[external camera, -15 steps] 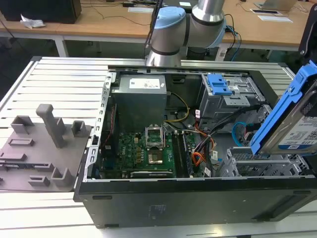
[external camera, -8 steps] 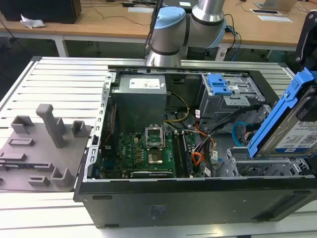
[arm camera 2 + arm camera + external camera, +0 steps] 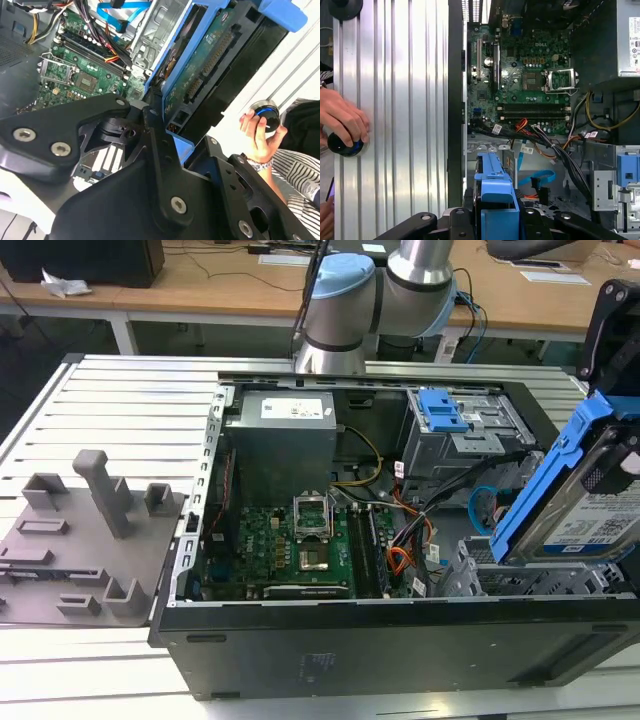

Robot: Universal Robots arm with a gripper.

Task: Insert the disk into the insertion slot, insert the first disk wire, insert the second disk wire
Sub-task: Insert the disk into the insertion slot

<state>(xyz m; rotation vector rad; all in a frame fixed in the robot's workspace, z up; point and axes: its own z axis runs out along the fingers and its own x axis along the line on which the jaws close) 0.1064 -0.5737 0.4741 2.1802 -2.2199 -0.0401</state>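
Observation:
The disk (image 3: 585, 510), silver with a white label in a bright blue carrier, hangs tilted at the exterior view's right. It is just above the insertion slot (image 3: 478, 575), a grey perforated cage in the case's front corner. My gripper (image 3: 607, 390) is shut on the disk's upper end. The carrier (image 3: 495, 187) and the disk's green underside (image 3: 200, 70) show between the black fingers (image 3: 155, 135) in the wrist views. The second disk wire (image 3: 484, 502), a flat light-blue cable (image 3: 538, 177), curls loose inside the case beside the slot. An orange and black wire bundle (image 3: 404, 532) lies near it.
The open black computer case (image 3: 380, 640) holds a green motherboard (image 3: 290, 545), a grey power supply (image 3: 283, 435) and a taller cage with a blue latch (image 3: 442, 412). A person's hand (image 3: 340, 117) holds a black knob (image 3: 342, 145) on the ribbed metal table. A grey fixture plate (image 3: 80, 540) lies at the left.

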